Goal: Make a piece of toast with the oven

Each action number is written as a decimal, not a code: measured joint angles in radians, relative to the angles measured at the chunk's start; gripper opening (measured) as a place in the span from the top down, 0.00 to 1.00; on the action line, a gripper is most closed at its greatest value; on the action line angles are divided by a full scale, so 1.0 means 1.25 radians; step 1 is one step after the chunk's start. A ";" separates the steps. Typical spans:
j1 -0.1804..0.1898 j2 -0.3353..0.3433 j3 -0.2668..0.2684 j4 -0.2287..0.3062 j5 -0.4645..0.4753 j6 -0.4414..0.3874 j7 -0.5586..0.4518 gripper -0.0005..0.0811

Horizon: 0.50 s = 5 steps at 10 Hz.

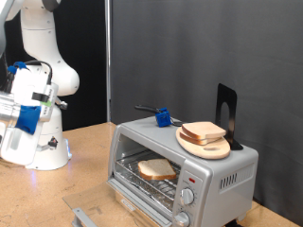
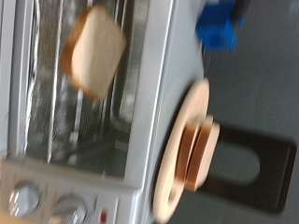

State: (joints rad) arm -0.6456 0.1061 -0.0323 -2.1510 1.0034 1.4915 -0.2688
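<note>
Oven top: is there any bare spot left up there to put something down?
A bare strip of the oven roof lies in front of the wooden plate, above the knobs. The back is crowded: a blue thing, the plate with bread, a black stand.

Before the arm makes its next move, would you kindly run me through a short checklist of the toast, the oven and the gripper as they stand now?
1. Piece of toast lies on the rack inside the oven: ok.
2. Oven door is down and open, so the opening is unobstructed: ok.
3. Gripper is at the exterior view's left, away from the oven, touching nothing: ok.
4. Jaws open or shut: cannot tell.
5. Wooden plate carrying more bread slices rests on the oven's top: ok.
6. Knobs settings: cannot tell, too small to read.
</note>
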 joint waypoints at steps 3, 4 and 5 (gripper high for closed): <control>0.001 -0.006 -0.005 -0.068 -0.020 0.100 -0.004 0.16; 0.005 -0.004 -0.001 -0.093 -0.050 0.149 -0.008 0.16; 0.011 0.000 0.006 -0.120 -0.060 0.199 -0.023 0.16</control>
State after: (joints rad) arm -0.6321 0.1058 -0.0245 -2.3010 0.9280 1.7400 -0.2977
